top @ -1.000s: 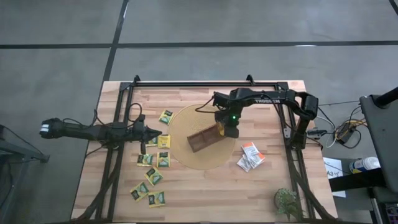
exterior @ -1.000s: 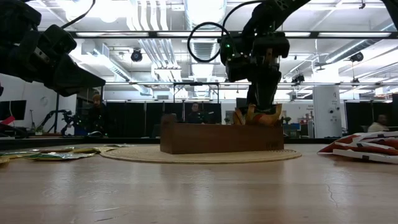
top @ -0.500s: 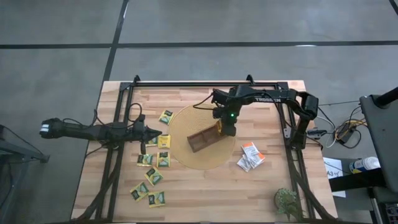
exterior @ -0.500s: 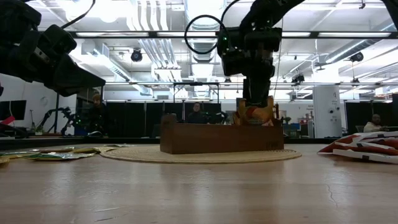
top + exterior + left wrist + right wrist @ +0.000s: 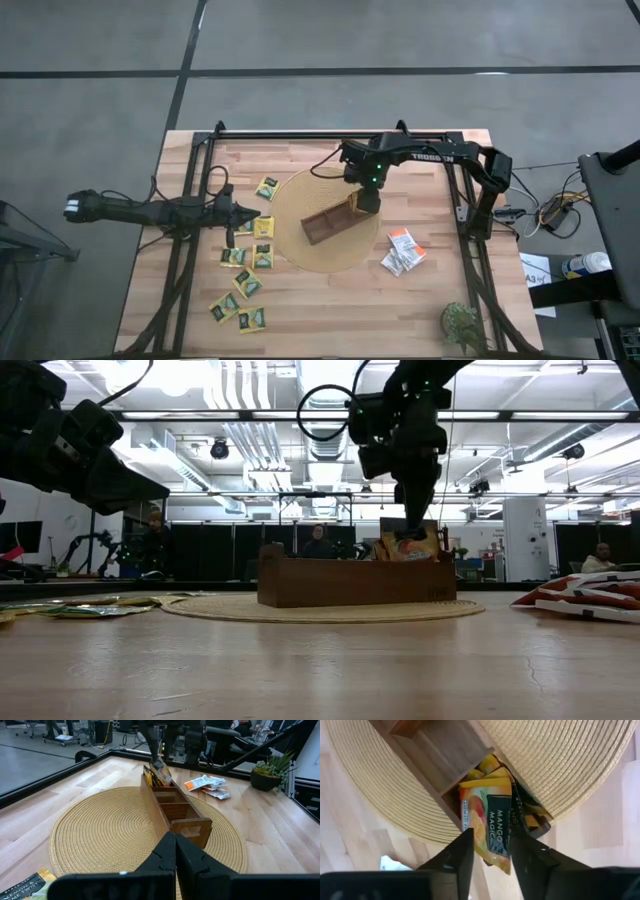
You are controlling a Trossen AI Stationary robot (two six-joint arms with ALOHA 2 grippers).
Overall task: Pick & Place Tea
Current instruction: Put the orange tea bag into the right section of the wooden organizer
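1. Yellow-green tea packets [image 5: 246, 283] lie scattered at the counter's [image 5: 330, 320] seven o'clock corner.
2. The left pincer [image 5: 250, 216] hovers at nine o'clock, fingers pressed together.
3. White-and-orange packets [image 5: 404, 250] lie at four o'clock.
4. At centre, on a round woven mat [image 5: 290, 215], a wooden tray [image 5: 325, 226] holds orange packets [image 5: 492, 827] in its end compartment.
5. The right pincer [image 5: 366, 200] hangs just above them, spread open.

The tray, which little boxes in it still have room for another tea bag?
The wooden tray on the round woven mat has three compartments. The middle one and the end one nearest the left gripper look bare. The far end one is crowded: tea packets stand in it, directly under the right gripper.
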